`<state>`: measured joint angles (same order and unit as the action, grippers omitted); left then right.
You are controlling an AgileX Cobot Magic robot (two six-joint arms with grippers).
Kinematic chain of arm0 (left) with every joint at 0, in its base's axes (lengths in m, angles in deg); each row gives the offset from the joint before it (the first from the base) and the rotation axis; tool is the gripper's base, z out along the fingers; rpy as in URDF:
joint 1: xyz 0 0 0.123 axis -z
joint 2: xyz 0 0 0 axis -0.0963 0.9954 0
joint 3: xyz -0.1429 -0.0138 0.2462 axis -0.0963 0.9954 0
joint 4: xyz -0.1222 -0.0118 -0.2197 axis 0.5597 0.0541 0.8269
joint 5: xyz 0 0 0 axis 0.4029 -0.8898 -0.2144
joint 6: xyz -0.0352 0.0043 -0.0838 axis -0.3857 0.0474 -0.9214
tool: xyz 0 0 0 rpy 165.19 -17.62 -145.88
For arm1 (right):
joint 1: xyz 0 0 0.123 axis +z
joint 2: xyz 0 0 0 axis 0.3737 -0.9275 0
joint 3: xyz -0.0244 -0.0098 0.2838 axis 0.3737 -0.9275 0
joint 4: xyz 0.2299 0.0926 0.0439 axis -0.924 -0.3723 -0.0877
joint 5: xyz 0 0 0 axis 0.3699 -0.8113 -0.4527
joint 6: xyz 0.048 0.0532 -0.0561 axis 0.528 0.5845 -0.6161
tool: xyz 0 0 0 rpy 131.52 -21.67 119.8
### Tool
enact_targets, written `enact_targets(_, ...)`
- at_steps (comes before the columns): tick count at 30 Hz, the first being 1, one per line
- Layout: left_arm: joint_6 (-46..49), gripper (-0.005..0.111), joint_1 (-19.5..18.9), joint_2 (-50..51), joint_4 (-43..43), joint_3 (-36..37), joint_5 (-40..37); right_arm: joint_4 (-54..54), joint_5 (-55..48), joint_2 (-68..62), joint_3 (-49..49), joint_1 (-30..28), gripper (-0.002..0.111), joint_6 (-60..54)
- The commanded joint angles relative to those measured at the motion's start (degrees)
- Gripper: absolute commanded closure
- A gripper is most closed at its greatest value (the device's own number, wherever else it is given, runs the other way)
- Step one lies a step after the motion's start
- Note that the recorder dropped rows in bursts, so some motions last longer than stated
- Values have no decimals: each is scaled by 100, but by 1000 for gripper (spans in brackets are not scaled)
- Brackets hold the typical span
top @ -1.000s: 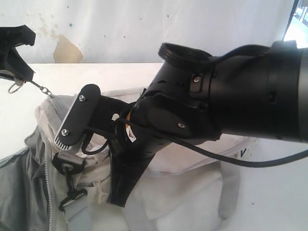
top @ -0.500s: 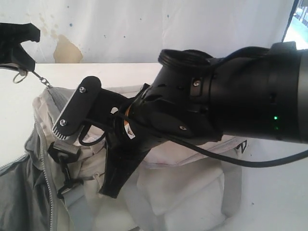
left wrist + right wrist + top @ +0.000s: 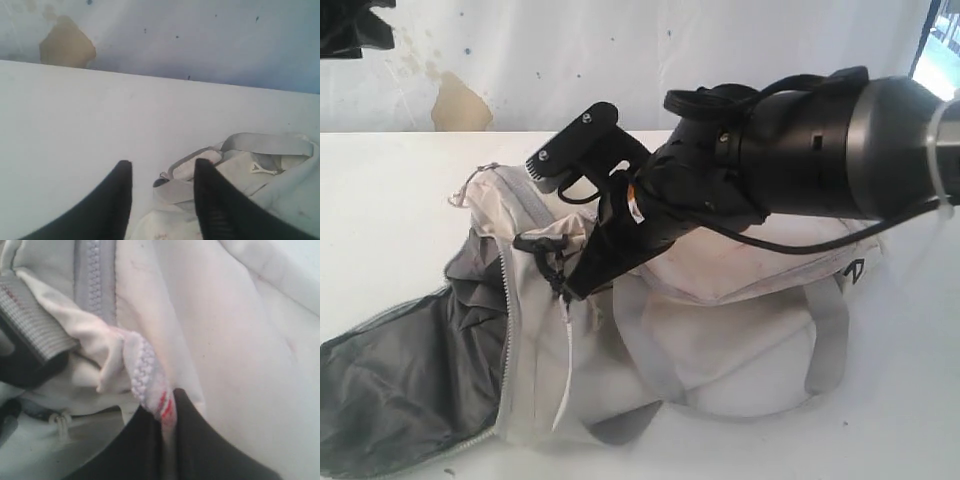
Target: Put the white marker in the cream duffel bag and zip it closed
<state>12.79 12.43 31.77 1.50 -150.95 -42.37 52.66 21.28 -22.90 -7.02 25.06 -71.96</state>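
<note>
There is one cream soft fabric duffel bag [image 3: 720, 320], one white flat table [image 3: 390, 190] and two black grippers: the left gripper [image 3: 162, 167] and the right gripper [image 3: 166, 402].

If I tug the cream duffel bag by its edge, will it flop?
Probably floppy: the cream duffel bag lies slumped, dark lining spilled flat. Fabric bunches where the right hand pinches it, so it likely stretches before sliding.

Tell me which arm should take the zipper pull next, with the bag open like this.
Left. The left gripper is open, empty, hovering beside the cream duffel bag. The right gripper is clamped on the bag's edge, bracing it.
</note>
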Motion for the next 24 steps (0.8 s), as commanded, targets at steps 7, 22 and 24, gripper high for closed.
enact_targets(7,37,39,2,233,113,-22,-687,-198,-87,-159,159,-185,74,454)
enact_targets(22,-198,40,2,220,-1032,-35,-1960,-1768,-4189,248,1484,-742,34,219)
enact_targets(24,-330,40,2,213,-1218,-35,-2121,-1991,-4189,248,1484,-997,41,124)
